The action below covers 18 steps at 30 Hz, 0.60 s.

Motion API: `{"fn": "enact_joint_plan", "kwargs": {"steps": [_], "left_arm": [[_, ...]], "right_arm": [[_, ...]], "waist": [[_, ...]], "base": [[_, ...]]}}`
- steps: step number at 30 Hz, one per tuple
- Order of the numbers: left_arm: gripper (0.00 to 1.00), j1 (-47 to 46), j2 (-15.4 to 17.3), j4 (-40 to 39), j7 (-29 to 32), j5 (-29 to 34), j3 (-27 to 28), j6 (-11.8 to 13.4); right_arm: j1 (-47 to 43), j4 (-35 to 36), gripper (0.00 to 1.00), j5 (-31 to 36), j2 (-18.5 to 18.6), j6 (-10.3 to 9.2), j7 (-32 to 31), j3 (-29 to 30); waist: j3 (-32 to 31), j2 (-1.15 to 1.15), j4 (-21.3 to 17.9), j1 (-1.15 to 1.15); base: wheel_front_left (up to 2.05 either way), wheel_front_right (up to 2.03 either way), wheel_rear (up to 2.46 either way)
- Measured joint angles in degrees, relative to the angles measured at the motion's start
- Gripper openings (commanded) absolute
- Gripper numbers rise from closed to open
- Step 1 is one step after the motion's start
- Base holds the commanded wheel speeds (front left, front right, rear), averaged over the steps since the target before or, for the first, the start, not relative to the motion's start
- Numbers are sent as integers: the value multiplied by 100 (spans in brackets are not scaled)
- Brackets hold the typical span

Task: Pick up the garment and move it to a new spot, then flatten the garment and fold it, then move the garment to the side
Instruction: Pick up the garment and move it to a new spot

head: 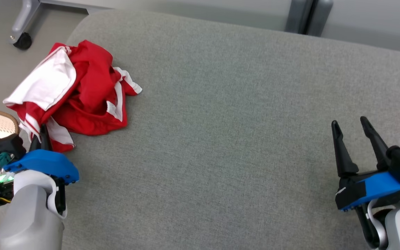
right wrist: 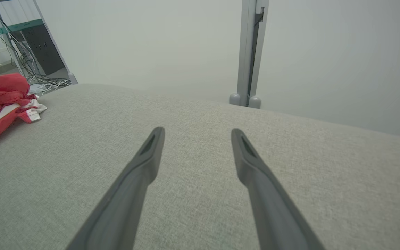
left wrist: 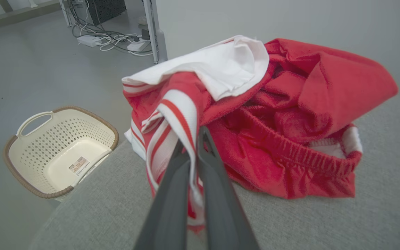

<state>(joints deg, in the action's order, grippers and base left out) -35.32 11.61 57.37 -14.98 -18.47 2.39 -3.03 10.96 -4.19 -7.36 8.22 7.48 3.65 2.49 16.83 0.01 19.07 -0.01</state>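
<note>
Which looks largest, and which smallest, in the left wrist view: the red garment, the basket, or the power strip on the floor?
1. red garment
2. basket
3. power strip
The red garment lies nearest the camera and the power strip farthest, so nearness exaggerates these gaps. Their true sizes stay unsure.

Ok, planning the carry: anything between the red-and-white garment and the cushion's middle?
Nothing visible does. The left hand grips the crumpled red-and-white garment; bare grey fabric cushion runs to the open right hand.

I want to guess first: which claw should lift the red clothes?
Left claw. It is shut on a striped fold of the garment, while the right claw sits open, far across the grey surface.
</note>
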Motion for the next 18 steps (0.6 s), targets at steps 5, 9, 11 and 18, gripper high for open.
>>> {"fn": "enact_joint_plan", "kwargs": {"steps": [5, 9, 11, 18], "left_arm": [[0, 645, 4, -1145, -1, 341, 96, 165], [0, 1193, -116, -1978, -1, 575, 101, 256], [0, 1438, -118, -2341, -1, 638, 113, 249], [0, 2074, -294, -3465, 0, 931, -224, 163]], "right_arm": [[-133, -200, 100, -36, -136, 1, 148, -19], [-253, -345, 100, -86, -230, 0, 249, -51], [-330, -396, 100, -89, -267, 1, 301, -65], [-561, -442, 100, -123, -364, 0, 350, -100]], "waist": [[-420, -1, 9, 0], [-749, -1, -47, 0], [-904, -2, -97, 0], [-1305, -2, -368, 0]], "base": [[0, 0, 0], [0, 0, 0], [0, 0, 0], [0, 0, 0]]}}
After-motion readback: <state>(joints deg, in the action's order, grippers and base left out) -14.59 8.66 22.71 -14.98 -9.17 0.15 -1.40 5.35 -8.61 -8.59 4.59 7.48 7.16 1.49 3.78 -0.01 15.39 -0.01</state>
